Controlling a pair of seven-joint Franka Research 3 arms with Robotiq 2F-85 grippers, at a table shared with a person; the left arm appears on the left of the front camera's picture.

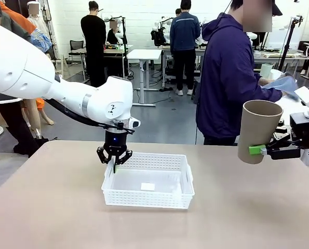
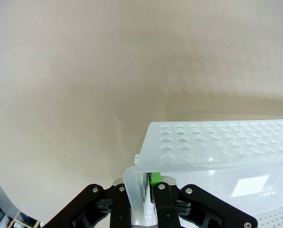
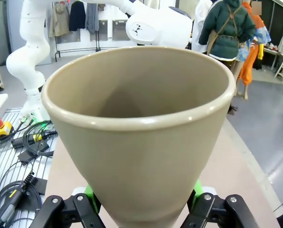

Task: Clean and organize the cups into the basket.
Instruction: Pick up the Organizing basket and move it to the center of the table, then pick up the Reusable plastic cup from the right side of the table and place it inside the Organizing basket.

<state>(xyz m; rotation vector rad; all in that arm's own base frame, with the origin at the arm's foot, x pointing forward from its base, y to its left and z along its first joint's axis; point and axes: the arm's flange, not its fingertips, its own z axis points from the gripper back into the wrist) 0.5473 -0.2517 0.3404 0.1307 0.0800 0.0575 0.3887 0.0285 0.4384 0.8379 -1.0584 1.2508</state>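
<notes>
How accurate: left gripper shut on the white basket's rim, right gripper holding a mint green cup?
The cup in the right gripper is tan-brown, not mint green, per the right wrist view. The left gripper is shut on the white basket rim.

Left pincer (image 1: 115,165) points straight down, clamped; right pincer (image 1: 256,150) lies level, in a wide grip.

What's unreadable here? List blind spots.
Front view: what the person holds under the blue cloth, covered by it.
Front view: right arm, cut off past the wrist by the right edge.
Right wrist view: table beneath, blocked by the tan cup.
Left wrist view: most of the basket, cut off by the edge.
Front view: white patch on the basket floor, too small to identify.
</notes>
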